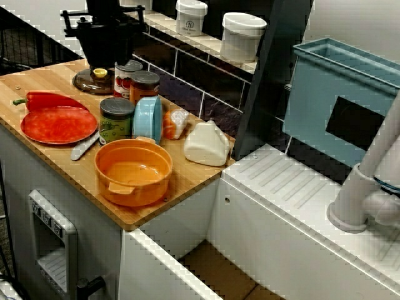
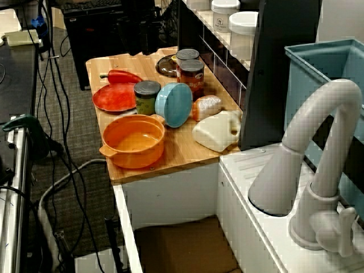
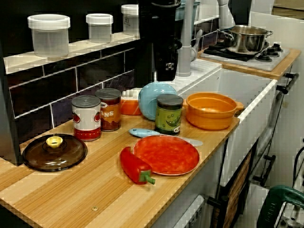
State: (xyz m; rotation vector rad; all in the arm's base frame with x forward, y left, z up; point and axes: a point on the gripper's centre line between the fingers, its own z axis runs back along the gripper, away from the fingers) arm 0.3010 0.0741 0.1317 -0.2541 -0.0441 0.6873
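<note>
In the high front view, my black arm and gripper (image 1: 101, 55) hang at the far left end of the wooden counter (image 1: 37, 81). They are above the counter, off to the side of a brown glass lid (image 1: 94, 80) with a yellow knob. The fingers merge into the dark body, so their state does not show. A tin can (image 1: 127, 76) and a brown jar (image 1: 144, 86) stand right beside the lid. In the low view along the counter, the lid (image 3: 54, 152) lies flat and the gripper shows at the top centre.
Also here: a red plate (image 1: 58, 124), red pepper (image 1: 50, 100), green jar (image 1: 116, 120), blue bowl on edge (image 1: 148, 117), orange pot (image 1: 133, 172), pale knife (image 1: 84, 148) and cream lump (image 1: 205, 145). The sink (image 1: 219, 269), faucet (image 2: 318, 159) and blue rack (image 1: 337, 94) lie right.
</note>
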